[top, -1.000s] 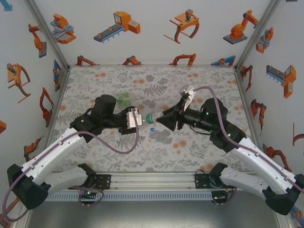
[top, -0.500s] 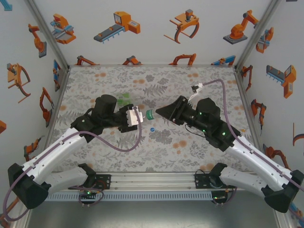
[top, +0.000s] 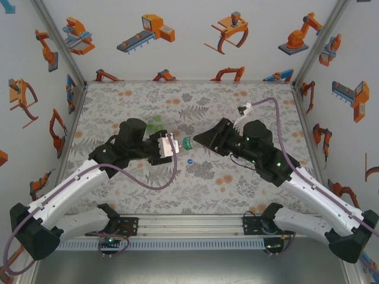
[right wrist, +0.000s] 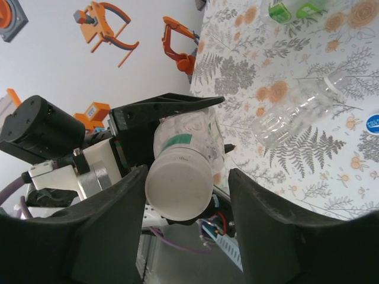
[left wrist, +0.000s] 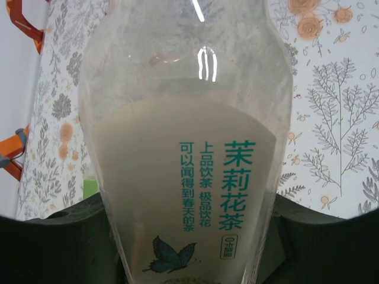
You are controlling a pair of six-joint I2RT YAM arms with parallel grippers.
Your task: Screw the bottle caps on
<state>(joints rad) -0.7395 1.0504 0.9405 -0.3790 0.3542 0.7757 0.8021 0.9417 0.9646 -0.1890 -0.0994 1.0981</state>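
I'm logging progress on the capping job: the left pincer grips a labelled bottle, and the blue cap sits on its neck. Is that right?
Not quite. The left pincer does grip the labelled bottle, but the cap on its neck is the whitish cap. The blue cap lies loose on the table. The right wrist view shows this.

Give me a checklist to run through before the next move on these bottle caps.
1. Left tool shut on the held bottle: ok.
2. Whitish cap seated on that bottle's neck: ok.
3. Cap fully tight: cannot tell.
4. Right tool open, fingers apart beside the cap: ok.
5. Second bottle capped: not ok, it lies open on the table.
6. Blue cap free on the table beside it: ok.
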